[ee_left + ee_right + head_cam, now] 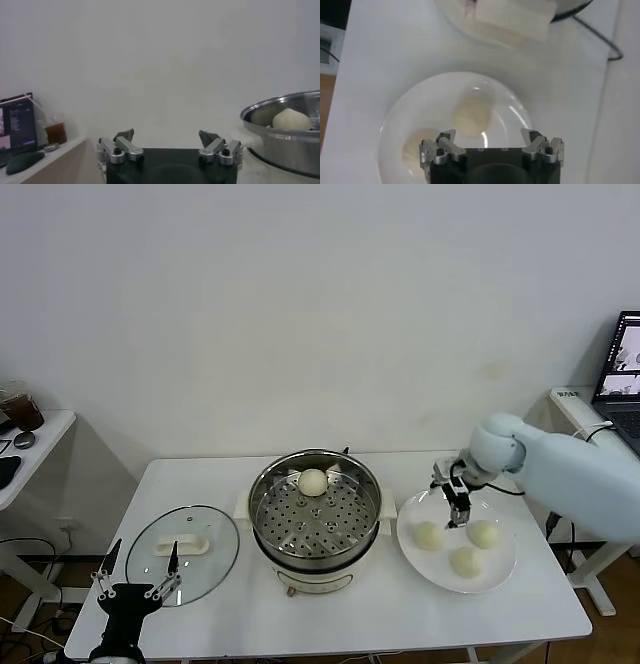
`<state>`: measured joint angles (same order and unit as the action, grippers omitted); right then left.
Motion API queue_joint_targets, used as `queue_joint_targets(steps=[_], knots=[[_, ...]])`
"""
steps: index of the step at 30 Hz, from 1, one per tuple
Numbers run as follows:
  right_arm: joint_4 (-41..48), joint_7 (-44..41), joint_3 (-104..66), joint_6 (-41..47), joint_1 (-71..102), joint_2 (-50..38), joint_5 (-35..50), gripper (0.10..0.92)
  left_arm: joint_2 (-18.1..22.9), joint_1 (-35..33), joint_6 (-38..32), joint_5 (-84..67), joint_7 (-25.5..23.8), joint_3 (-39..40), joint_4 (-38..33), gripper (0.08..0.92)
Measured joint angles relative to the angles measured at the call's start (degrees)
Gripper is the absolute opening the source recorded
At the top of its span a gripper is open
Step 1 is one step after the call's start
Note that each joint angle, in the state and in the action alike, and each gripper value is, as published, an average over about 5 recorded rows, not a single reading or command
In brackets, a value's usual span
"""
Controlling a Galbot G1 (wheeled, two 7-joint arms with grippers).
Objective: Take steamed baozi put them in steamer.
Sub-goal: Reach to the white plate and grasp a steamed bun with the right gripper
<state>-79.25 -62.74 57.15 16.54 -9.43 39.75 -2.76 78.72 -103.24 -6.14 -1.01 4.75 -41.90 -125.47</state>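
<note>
The steel steamer (318,529) stands at the table's middle on its cream base, with one baozi (313,481) on the far side of its perforated tray. Three more baozi (428,535) (484,533) (466,561) lie on the white plate (440,572) to the right. My right gripper (458,509) hangs open just above the plate's far part, between the two rear buns, holding nothing. In the right wrist view a baozi (471,116) lies ahead of the open right gripper (491,137). My left gripper (135,569) is parked open at the front left.
A round glass lid (183,554) with a white handle lies left of the steamer, right beside the left gripper. A laptop (622,379) sits on a side table at the far right. In the left wrist view the steamer (280,142) shows with its baozi (291,120).
</note>
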Motion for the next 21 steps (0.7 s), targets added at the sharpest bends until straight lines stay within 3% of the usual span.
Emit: queue_joint_targets(steps=[21], knots=[[6.93,1.65,-6.43,-0.89,9.17,5.09,-5.94,0.796,0.24,0.25,0.07,0.31,-0.02,-0.20,0.22,0.823]])
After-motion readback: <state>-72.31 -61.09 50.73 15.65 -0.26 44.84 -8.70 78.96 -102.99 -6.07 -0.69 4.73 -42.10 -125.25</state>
